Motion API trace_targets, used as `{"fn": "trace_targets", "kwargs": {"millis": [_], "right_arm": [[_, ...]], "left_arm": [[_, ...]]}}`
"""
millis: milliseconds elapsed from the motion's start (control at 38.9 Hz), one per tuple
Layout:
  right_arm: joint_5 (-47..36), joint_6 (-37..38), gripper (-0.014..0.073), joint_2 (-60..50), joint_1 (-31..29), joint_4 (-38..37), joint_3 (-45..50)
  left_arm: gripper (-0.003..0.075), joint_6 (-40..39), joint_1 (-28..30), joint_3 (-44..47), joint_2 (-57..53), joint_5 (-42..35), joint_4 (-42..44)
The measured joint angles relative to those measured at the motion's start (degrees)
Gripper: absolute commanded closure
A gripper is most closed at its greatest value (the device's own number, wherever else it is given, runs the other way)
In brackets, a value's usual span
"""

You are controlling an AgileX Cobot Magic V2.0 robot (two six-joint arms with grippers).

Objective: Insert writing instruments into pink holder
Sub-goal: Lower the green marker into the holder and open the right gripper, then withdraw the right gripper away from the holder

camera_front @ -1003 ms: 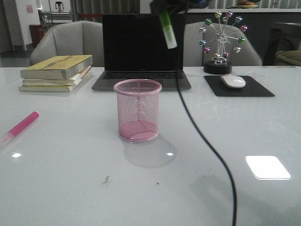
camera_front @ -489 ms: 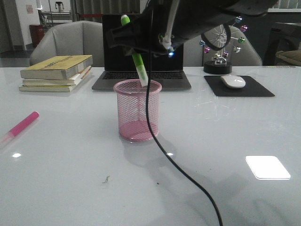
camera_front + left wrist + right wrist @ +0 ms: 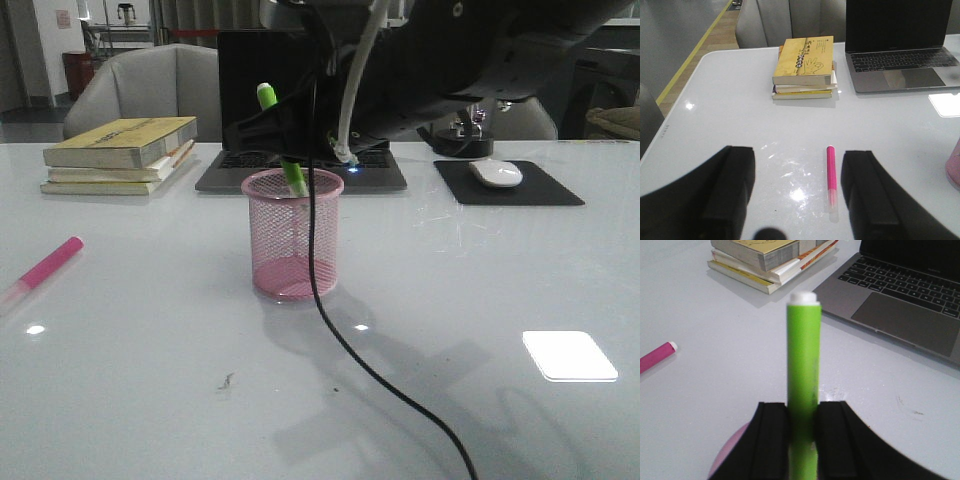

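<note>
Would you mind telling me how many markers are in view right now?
2: the green marker held by the right claw, partly inside the pink cup; the pink marker lying on the table at left.

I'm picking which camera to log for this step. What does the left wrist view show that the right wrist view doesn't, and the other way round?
Only the left wrist view shows the left gripper open and empty, with the whole pink marker lying on the table between its fingers. Only the right wrist view shows the right gripper clamped on the green marker. Both show the book stack, the laptop and an edge of the pink holder.
</note>
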Motion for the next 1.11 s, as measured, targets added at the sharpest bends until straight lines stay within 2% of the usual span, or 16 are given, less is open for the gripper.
{"fn": "trace_targets", "kwargs": {"millis": [154,231,437,669,849,1106], "right_arm": [[-0.03,0.0,0.0212,0.0,0.0,0.0,0.0],[0.97,0.0,0.0159,0.0,0.0,0.0,0.0],[7.14,0.0,0.0158,-1.1,0.0,0.0,0.0],[14.36,0.0,0.0158,-11.84,-1.76,0.0,0.0],[19.37,0.0,0.0158,-22.38,-7.06,-0.52,0.0],[34.88,0.0,0.0158,-35.95,-16.62,-6.6,2.07]], "left_arm": [[0.0274,0.0,0.0,0.0,0.0,0.0,0.0],[0.0274,0.0,0.0,0.0,0.0,0.0,0.0],[0.0274,0.0,0.0,0.0,0.0,0.0,0.0],[0.0274,0.0,0.0,0.0,0.0,0.0,0.0],[0.0274,0.0,0.0,0.0,0.0,-0.8,0.0],[0.0274,0.0,0.0,0.0,0.0,-6.53,0.0]]}}
